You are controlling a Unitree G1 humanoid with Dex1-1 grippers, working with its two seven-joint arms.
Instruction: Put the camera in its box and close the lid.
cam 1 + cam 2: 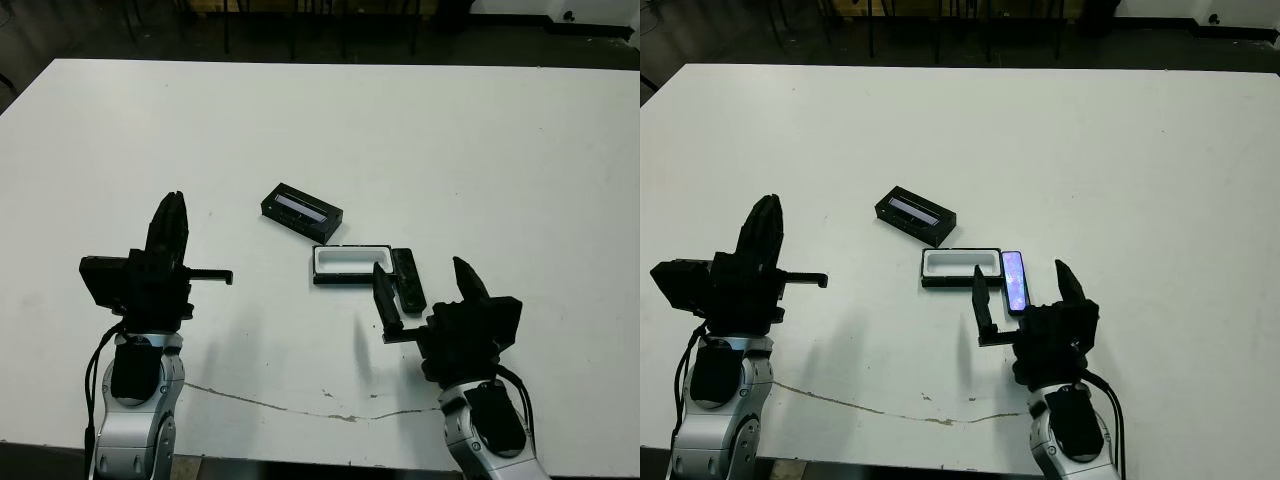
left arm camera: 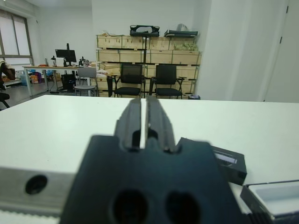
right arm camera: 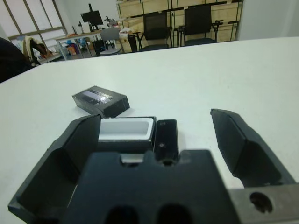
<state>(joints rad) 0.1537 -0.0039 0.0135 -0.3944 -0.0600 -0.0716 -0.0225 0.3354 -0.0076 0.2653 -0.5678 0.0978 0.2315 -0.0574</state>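
Behind the right pincer (image 1: 428, 285) – gaping, empty – the camera (image 1: 1013, 281) is part-hidden; left pincer (image 2: 145, 122) pressed together.

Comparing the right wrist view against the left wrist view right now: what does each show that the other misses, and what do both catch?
Only the right wrist view shows the camera, lying beside the box between the open right gripper fingers, and most of the box's white lining. Only the left wrist view shows the left gripper, fingers shut and empty, aimed over the table. Both show the lid beyond the box; the left wrist view catches only a corner of the box.
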